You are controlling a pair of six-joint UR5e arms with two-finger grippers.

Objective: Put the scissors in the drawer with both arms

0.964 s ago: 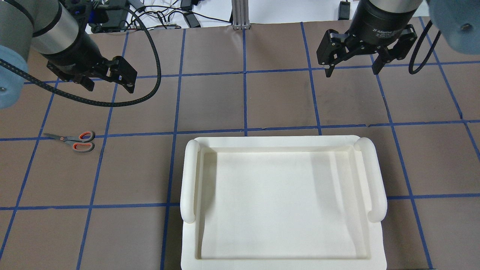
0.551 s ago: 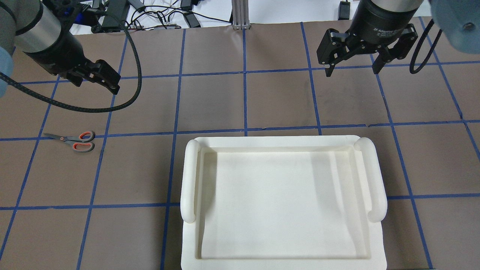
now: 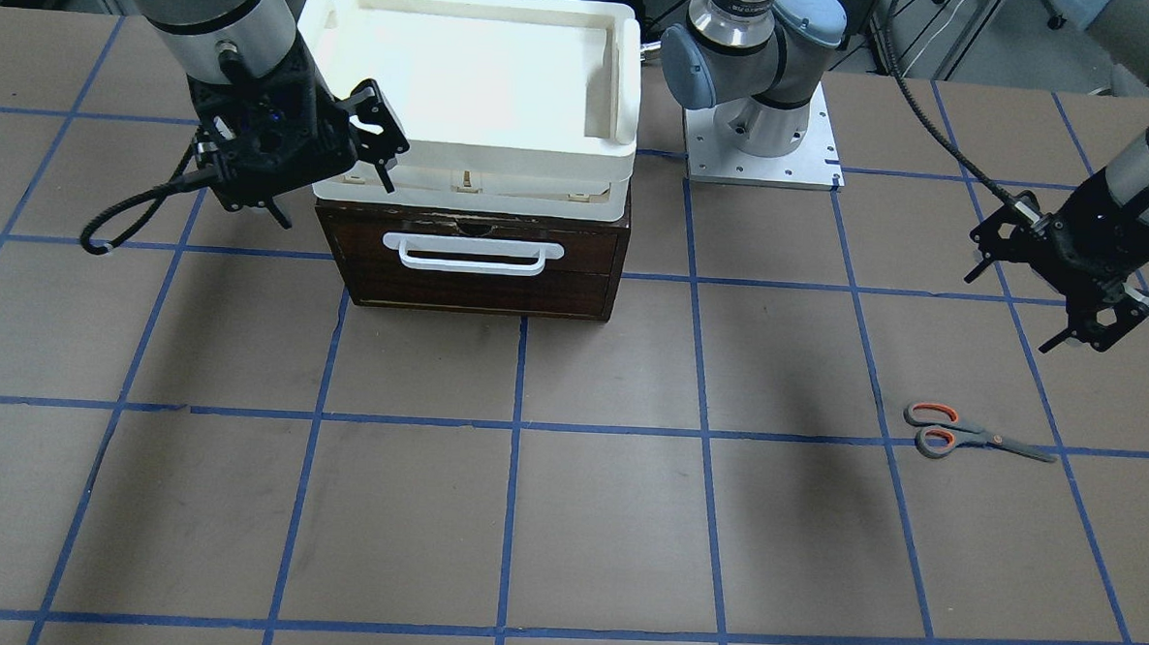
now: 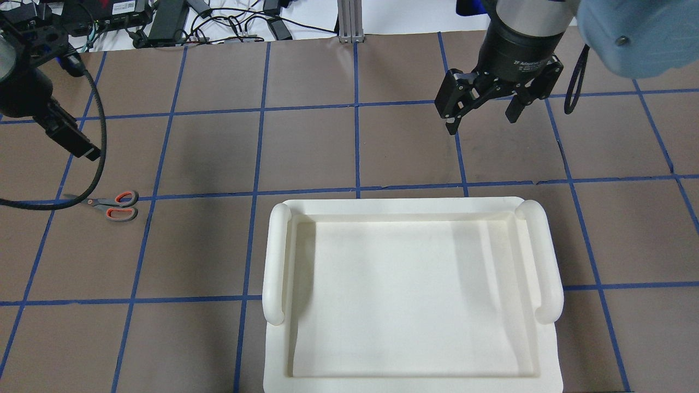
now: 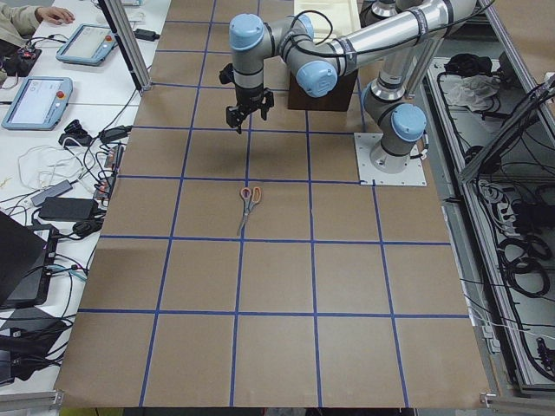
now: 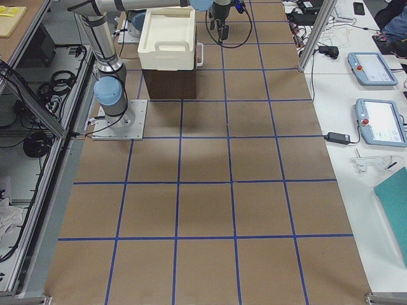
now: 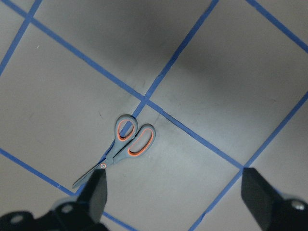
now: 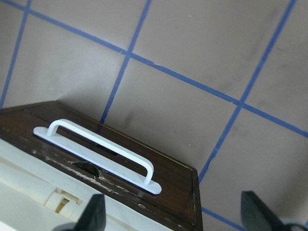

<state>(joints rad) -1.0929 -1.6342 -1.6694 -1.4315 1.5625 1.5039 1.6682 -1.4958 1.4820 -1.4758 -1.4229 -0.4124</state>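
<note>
The scissors [image 3: 972, 435] lie flat on the brown table, grey handles with orange lining; they also show as scissors [image 4: 109, 204] and scissors [image 7: 127, 144]. My left gripper [image 3: 1011, 312] hangs open in the air above and behind them, holding nothing; in its wrist view the left gripper [image 7: 175, 192] frames bare table beside the handles. The dark brown drawer [image 3: 480, 260] is shut, its white bar handle [image 8: 101, 154] facing out. My right gripper [image 4: 481, 121] is open and empty, beside the drawer's front corner, apart from it.
A white plastic tray [image 3: 614, 82] sits on top of the drawer cabinet and hides it in the overhead view, where the tray [image 4: 276, 262] fills the lower middle. Blue tape lines grid the table. Cables lie past the far edge [image 4: 229, 24].
In the overhead view my left gripper has swung left and nearer, now high above and behind the scissors. My right gripper has shifted left and nearer the tray. The scissors have not moved.
</note>
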